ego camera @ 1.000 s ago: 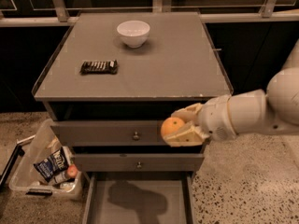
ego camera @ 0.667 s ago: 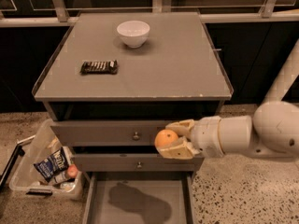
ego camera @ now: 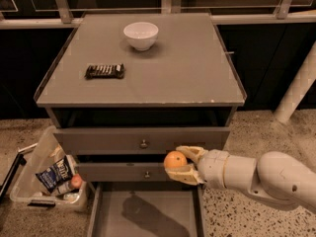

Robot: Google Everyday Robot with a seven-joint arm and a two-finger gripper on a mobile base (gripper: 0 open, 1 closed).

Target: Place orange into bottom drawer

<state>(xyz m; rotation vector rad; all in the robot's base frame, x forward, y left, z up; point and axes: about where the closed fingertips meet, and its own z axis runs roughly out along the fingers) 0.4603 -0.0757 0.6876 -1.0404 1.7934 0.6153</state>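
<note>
My gripper [ego camera: 180, 163] reaches in from the right and is shut on the orange [ego camera: 175, 160], a small bright-orange fruit held between its cream fingers [ego camera: 190, 152]. It hangs in front of the lower drawer front, just above the bottom drawer [ego camera: 144, 212]. That drawer is pulled open; its flat grey floor is bare and shows a shadow of my arm.
The grey cabinet top [ego camera: 182, 78] carries a white bowl [ego camera: 141, 35] and a dark snack bar [ego camera: 104, 71]. Two drawer fronts with small knobs [ego camera: 143, 143] are above the open drawer. A clear bin [ego camera: 49, 174] with packets and a small red ball stands on the floor at left.
My gripper with the orange has moved down and to the left, from beside the upper drawer front to in front of the lower one.
</note>
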